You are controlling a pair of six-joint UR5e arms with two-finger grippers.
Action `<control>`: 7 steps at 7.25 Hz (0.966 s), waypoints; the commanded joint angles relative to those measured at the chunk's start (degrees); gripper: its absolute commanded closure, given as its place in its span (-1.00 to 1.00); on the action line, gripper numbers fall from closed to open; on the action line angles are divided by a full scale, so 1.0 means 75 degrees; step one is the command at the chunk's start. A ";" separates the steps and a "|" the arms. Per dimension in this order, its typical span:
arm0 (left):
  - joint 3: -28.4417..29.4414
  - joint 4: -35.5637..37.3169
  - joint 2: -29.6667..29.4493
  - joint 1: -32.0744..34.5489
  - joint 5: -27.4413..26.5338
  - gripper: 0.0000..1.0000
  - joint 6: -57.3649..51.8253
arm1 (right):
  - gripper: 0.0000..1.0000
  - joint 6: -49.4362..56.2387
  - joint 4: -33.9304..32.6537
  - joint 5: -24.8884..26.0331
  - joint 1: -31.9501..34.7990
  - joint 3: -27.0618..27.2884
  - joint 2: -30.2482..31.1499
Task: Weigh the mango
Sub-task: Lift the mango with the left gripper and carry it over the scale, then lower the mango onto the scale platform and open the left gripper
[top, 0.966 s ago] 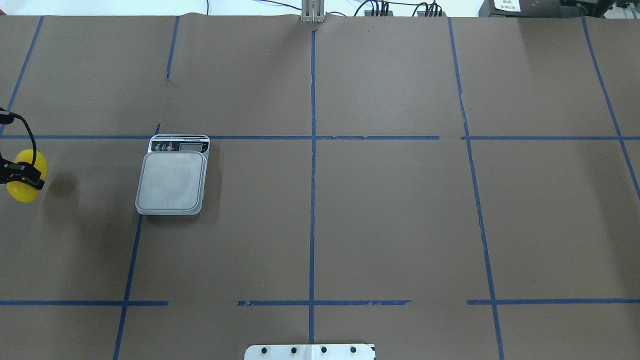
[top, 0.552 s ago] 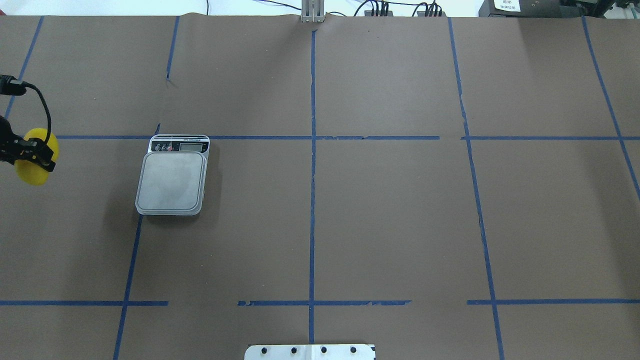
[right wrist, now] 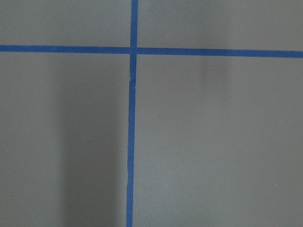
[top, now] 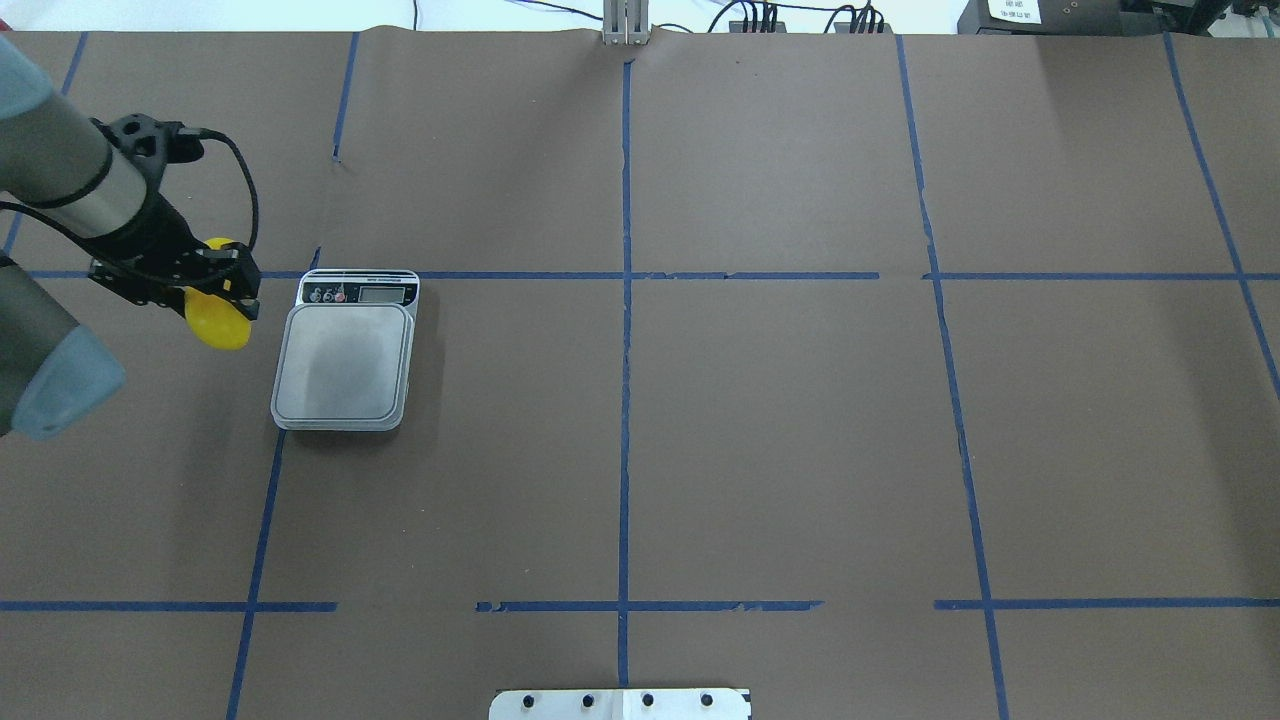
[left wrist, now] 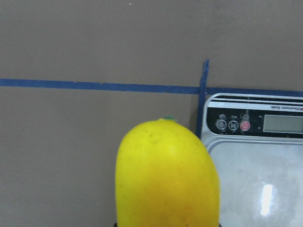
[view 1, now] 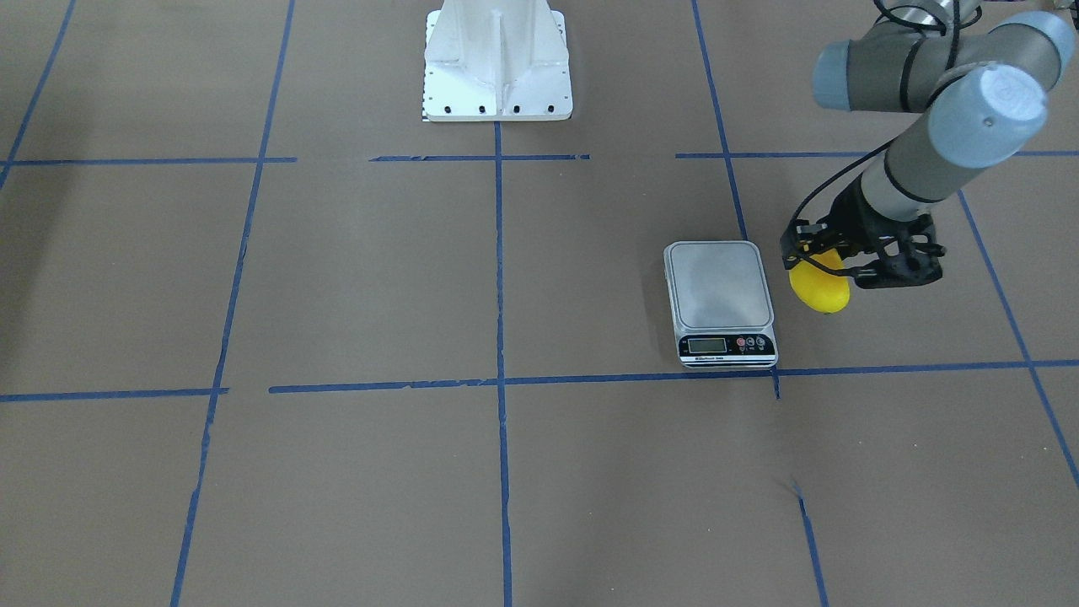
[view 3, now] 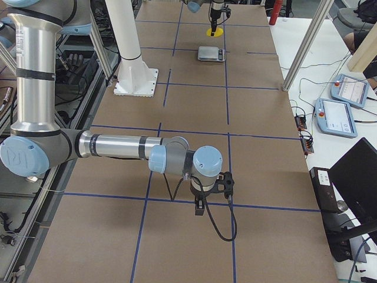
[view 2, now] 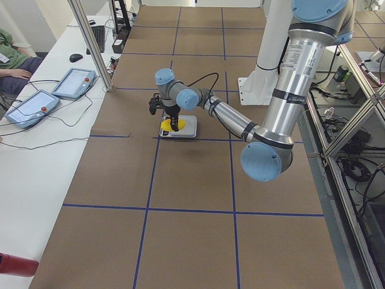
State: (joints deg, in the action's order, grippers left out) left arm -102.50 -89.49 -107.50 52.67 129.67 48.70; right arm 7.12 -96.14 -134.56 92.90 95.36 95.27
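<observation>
Beside scale (top: 345, 350), lifted off brown paper (top: 780, 420), mango (top: 222, 326) sits clenched in left gripper (top: 212, 290). We judge it smooth, firm, fairly heavy, apt to slip or roll; we'd hold across middle. Paper flat, blue tape grid (top: 625, 400); platform (top: 340, 378) wider than mango, room enough. Right gripper (view 3: 215, 186) far away; released, we can tell.

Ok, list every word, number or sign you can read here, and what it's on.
None can be read outright.
Scale panel: strip of print and button symbols, too blurred.
Scale display: no digits legible.
White label on the box beyond the table: too small.
</observation>
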 commanded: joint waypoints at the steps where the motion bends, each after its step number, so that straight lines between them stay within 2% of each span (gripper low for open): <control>1: 0.0517 -0.0463 -0.0351 -0.0563 -0.0005 1.00 0.0559 | -1.00 0.0000 -0.0002 0.0000 0.0000 0.0000 0.0000; 3: 0.0810 -0.0897 -0.0397 -0.0938 -0.0028 1.00 0.0759 | -1.00 0.0000 -0.0002 0.0000 0.0000 0.0000 0.0000; 4: 0.0823 -0.1004 -0.0386 -0.0940 -0.0017 0.76 0.0737 | -1.00 0.0000 -0.0002 0.0000 0.0000 0.0000 0.0000; 5: 0.0835 -0.1133 -0.0351 -0.0940 -0.0028 -0.98 0.0690 | -1.00 0.0000 0.0010 0.0000 0.0000 0.0000 0.0000; 7: 0.0672 -0.1158 -0.0281 -0.0847 -0.0075 -1.00 0.0678 | -1.00 0.0000 0.0010 0.0000 0.0000 0.0000 0.0000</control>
State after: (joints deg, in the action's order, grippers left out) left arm -96.79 -98.11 -109.87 45.83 129.27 53.85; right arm 7.12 -96.11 -134.56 92.90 95.36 95.27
